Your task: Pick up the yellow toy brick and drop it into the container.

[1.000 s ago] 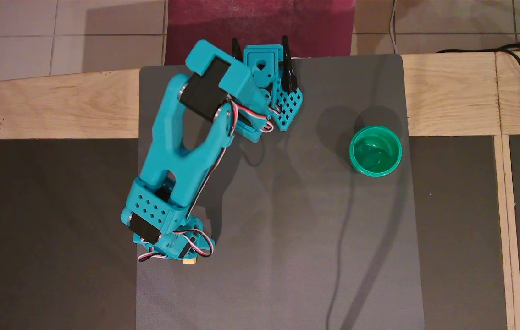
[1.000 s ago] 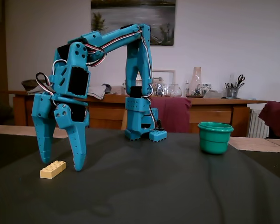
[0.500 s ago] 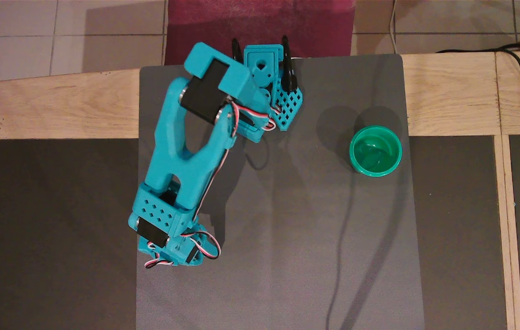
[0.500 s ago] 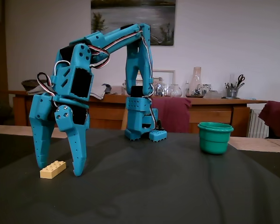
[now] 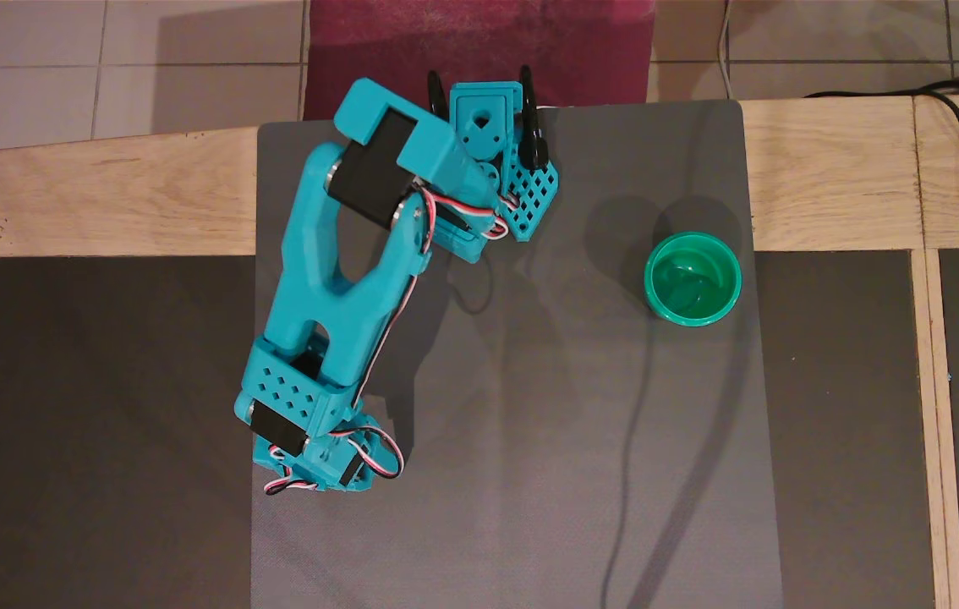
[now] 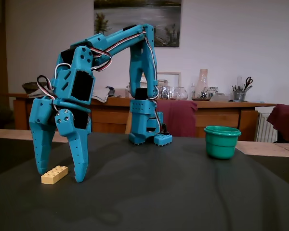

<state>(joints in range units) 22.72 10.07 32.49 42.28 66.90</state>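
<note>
Brick (image 6: 54, 174) lies flat on bench (image 6: 183, 192), between spread tips of pincer (image 6: 61, 175), not yet pinched; hidden under arm in overhead view. Pincer held tips-down, straddling brick, judged ready for closing. Cup (image 6: 222, 141) stands well apart, upright, mouth open for drop.

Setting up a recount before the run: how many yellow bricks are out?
1. The brick lies on the mat between the open fingers in the fixed view; the arm hides it from overhead.
</note>
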